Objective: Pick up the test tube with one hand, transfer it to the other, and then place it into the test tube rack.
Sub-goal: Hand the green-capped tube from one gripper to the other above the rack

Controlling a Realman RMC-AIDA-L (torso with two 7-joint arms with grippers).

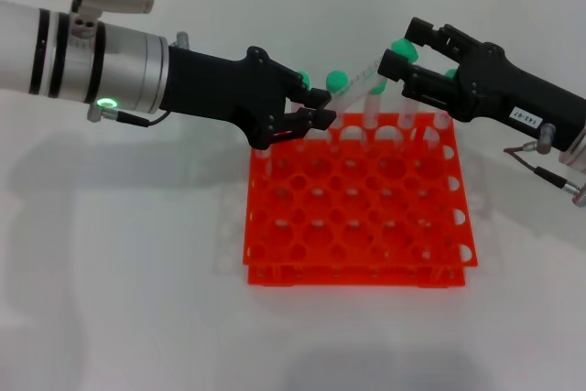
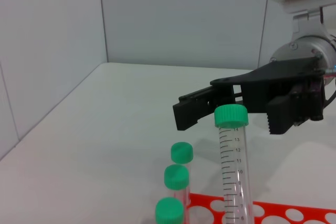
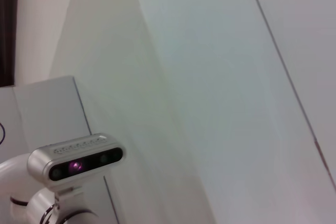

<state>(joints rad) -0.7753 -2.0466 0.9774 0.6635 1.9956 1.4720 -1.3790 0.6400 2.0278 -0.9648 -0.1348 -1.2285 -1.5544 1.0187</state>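
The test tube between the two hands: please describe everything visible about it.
The test tube is a slender clear plastic tube with printed graduation marks and a green screw cap. It is lifted above the back of the test tube rack, tilted in the head view. The left hand is shut on its lower end. The right hand is open, its fingers on either side of the capped end, not yet closed.

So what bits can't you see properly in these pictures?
- Test tube: its bottom is cut off by the left wrist view's edge.
- Right gripper: whether it touches the tube's cap is unclear.
- Test tube rack: back-row holes hidden behind left gripper, head view.
- Right wrist view: shows no tube or rack.
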